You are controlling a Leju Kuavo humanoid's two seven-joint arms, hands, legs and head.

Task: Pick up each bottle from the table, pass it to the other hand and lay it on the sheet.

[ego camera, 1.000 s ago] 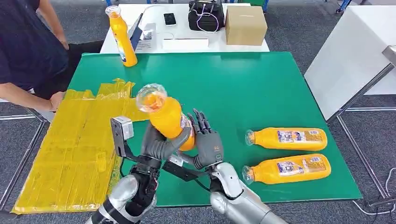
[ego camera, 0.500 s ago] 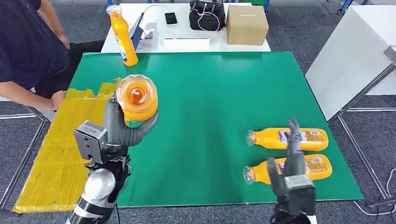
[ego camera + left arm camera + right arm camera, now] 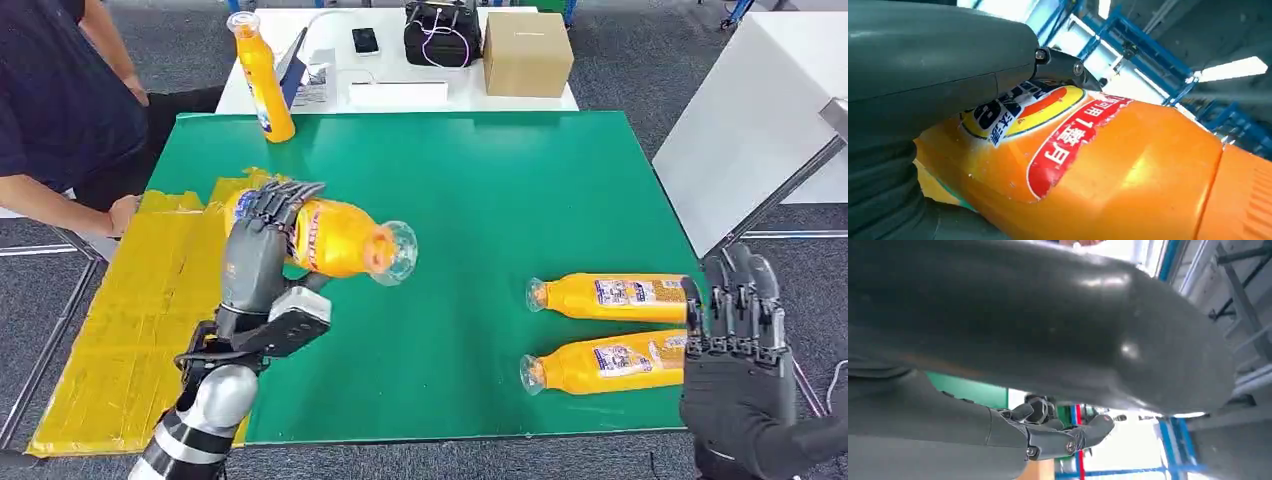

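Since the earlier frames, the held bottle (image 3: 335, 240) had been turned from cap-toward-camera to lying roughly level, and the right hand (image 3: 735, 375) had withdrawn from the handover point to the table's near right corner. The left hand (image 3: 262, 245) gripped the bottle around its base end, fingers wrapped over the label; the cap end pointed right, toward the table centre. The bottle's long axis ran left to right, above the green mat (image 3: 480, 180) just beside the yellow sheet (image 3: 150, 300), which lay to the left of the fingers. The right hand's fingers were extended and apart, holding nothing, beside the two lying bottles (image 3: 615, 297) (image 3: 610, 360). The sheet offered open room for the lay-down.
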